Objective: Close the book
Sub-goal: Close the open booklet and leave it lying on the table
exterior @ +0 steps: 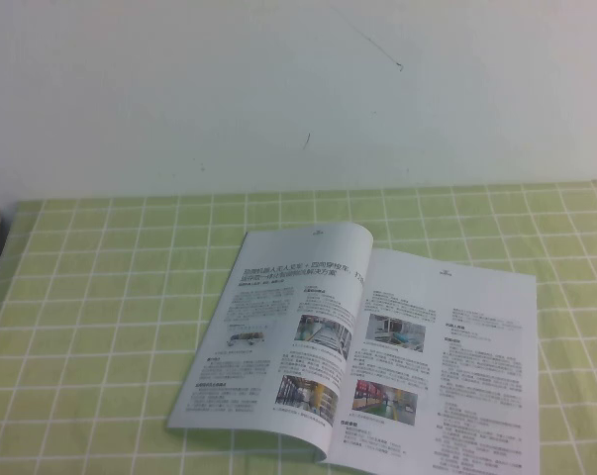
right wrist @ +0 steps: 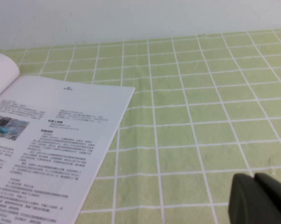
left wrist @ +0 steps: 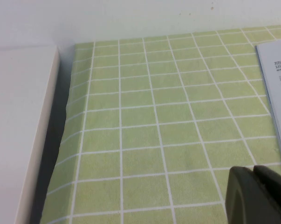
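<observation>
looks like a plain robot test room or lab, not a home. bare white wall (exterior: 278,89) with few small marks, directly behind a worktop (exterior: 100,297) under green checked cloth. white panel (left wrist: 19,130) along the cloth's edge. only one open book (exterior: 377,346) there. left end effector (left wrist: 255,176) and right end effector (right wrist: 255,181) low over the cloth on either side of the book, fingers pressed together.
</observation>
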